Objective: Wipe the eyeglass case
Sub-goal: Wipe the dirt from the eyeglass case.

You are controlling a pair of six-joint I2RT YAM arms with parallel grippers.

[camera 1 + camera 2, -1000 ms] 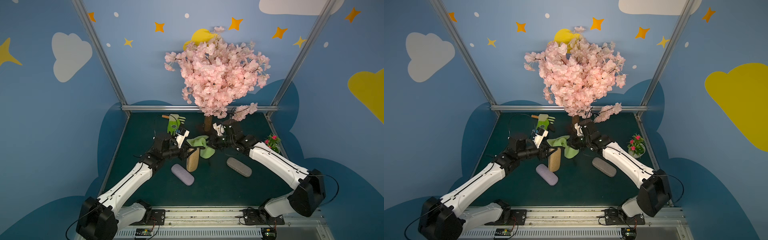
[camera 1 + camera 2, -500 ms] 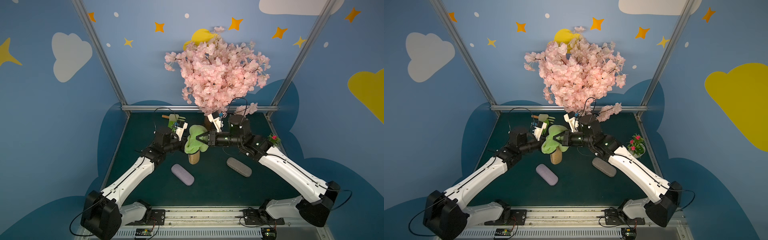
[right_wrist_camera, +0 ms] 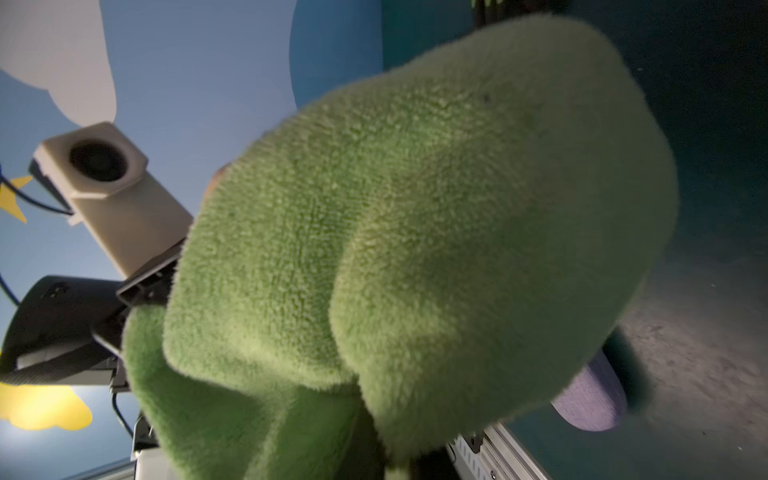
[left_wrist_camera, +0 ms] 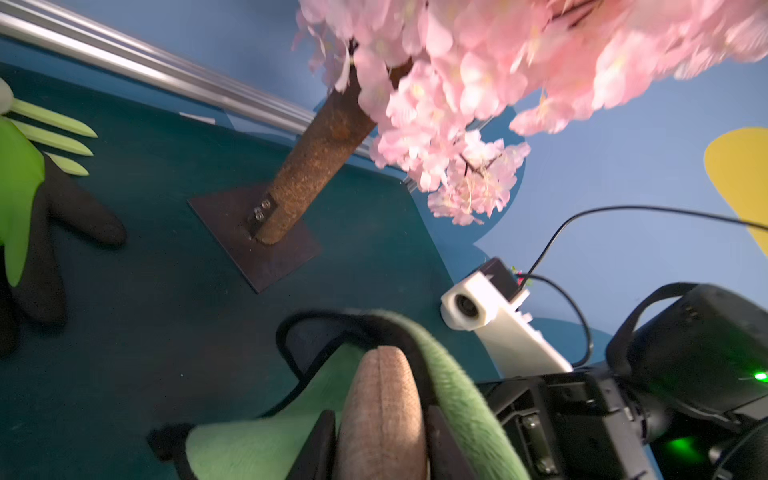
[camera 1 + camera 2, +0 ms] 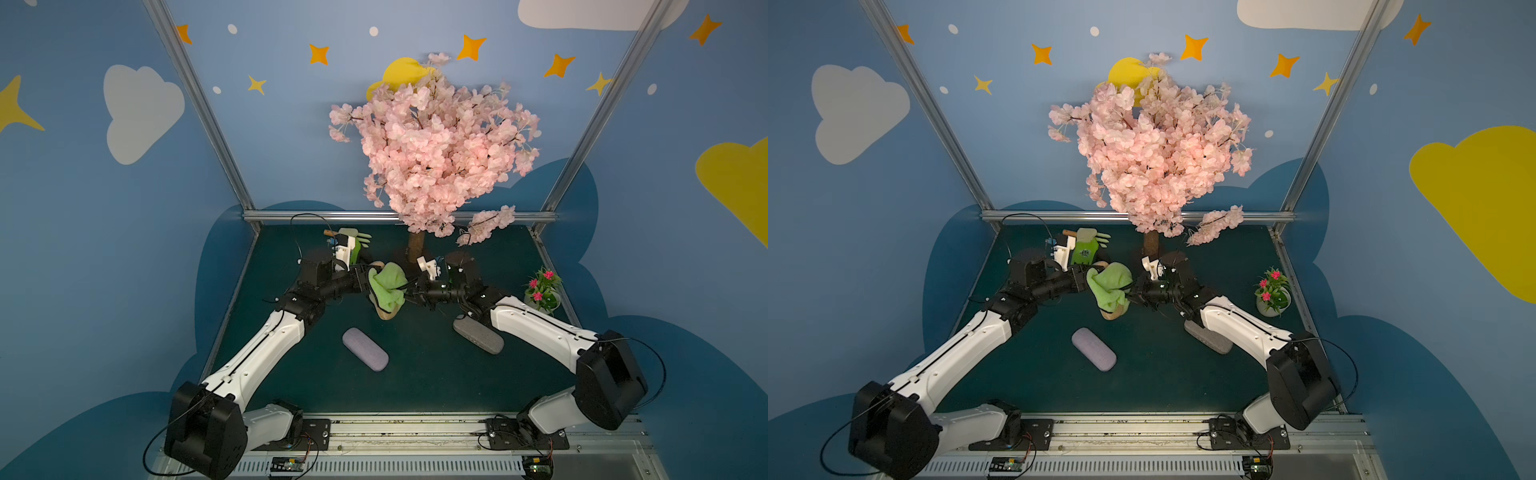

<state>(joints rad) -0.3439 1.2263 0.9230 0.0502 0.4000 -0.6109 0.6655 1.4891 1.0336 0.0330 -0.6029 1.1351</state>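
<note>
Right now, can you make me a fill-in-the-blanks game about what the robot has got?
1. The cloth draped on the tan case is ____.
2. The left gripper is shut on the tan ____.
3. The right gripper is shut on the ____.
4. The loose case nearest the left arm is ____.

Missing words: green; case; cloth; purple.
</note>
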